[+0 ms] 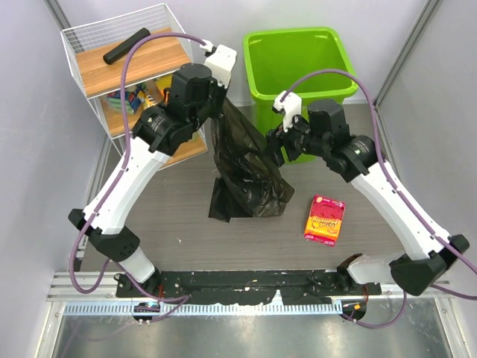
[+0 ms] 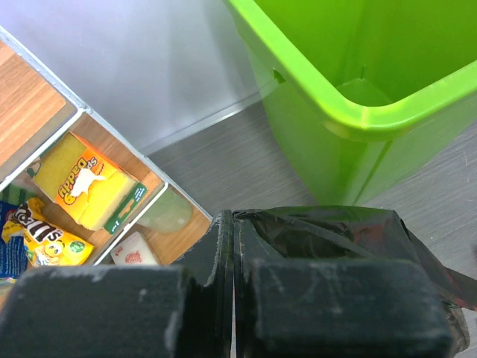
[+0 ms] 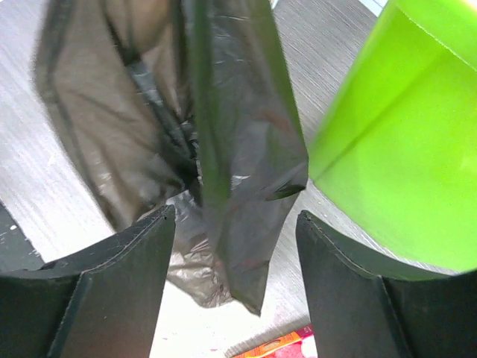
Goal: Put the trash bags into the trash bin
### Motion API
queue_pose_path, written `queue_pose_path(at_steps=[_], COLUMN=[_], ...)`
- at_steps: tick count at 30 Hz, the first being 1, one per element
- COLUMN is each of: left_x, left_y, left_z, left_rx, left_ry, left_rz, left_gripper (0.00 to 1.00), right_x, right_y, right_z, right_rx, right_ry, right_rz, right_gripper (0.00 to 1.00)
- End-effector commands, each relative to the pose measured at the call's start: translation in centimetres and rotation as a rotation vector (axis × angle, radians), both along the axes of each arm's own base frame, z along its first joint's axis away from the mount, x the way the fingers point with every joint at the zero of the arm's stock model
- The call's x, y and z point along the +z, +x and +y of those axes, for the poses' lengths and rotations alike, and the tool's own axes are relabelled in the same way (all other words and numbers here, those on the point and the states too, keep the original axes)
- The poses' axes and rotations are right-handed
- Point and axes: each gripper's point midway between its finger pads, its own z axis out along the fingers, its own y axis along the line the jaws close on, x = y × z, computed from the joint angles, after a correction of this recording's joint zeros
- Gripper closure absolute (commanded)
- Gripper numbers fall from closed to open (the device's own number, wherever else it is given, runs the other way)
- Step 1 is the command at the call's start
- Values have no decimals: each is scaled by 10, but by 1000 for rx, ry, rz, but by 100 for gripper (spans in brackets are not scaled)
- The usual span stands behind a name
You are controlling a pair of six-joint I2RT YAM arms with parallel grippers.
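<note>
Left wrist view: the left hand is pressed together, pinching the top edge of the trash bag. The bag hangs glossy and crinkled over the grey, streaked desk, just in front of the lime-green trash bin. Beside it the right hand stands spread, the film just ahead of its pads. Pale walls close both sides. A wire shelf rack fills the far left corner, and a red sponge packet lies on bare desk at right.

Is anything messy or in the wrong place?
The black bag dangles crumpled from the left hand, in front of the green bin, not inside it. A red sponge packet lies alone on the table.
</note>
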Motion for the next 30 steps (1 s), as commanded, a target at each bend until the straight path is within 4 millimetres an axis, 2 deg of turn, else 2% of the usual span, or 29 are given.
queue_pose_path(at_steps=[1, 3, 6, 9, 10, 12, 14, 18, 22, 23, 25, 27, 30], left_x=[11, 10, 11, 10, 12, 11, 8, 8, 8, 7, 6, 6, 4], left_y=[1, 3, 3, 2, 2, 3, 3, 2, -1, -2, -3, -7, -12], left_z=[-2, -3, -7, -11, -12, -13, -17, -17, -15, -14, -13, -13, -13], left_rx=[16, 17, 10, 2, 2, 0, -5, -8, -10, -9, -15, -25, -52], left_ry=[-28, -24, -26, -24, -27, -23, -21, -23, -20, -22, -18, -22, -17], left_rz=[-21, -20, -19, -16, -20, -18, -13, -11, -10, -11, -9, -6, -2], left_gripper=[100, 100, 100, 100, 100, 100, 100, 100, 100, 100, 100, 100, 100], right_x=[26, 25, 10, -22, -25, -52, -68, -92, -103, -104, -103, -99, -91], right_y=[-33, -40, -39, -36, -33, -25, -17, -6, 9, 12, 15, 18, 22], right_z=[0, 3, 10, 19, 26, 31, 37, 52, 56, 56, 55, 54, 48], right_rx=[89, 114, 124, 129, 126, 95, 69, 44, 5, -5, -16, -27, -48], right_ry=[54, 60, 50, 18, 29, 20, 35, 46, 39, 38, 33, 30, 17], right_rz=[-41, -37, -21, 29, 23, 56, 76, 95, 96, 92, 83, 69, 38], right_gripper=[25, 18, 17, 16, 16, 16, 16, 15, 16, 17, 27, 46, 63])
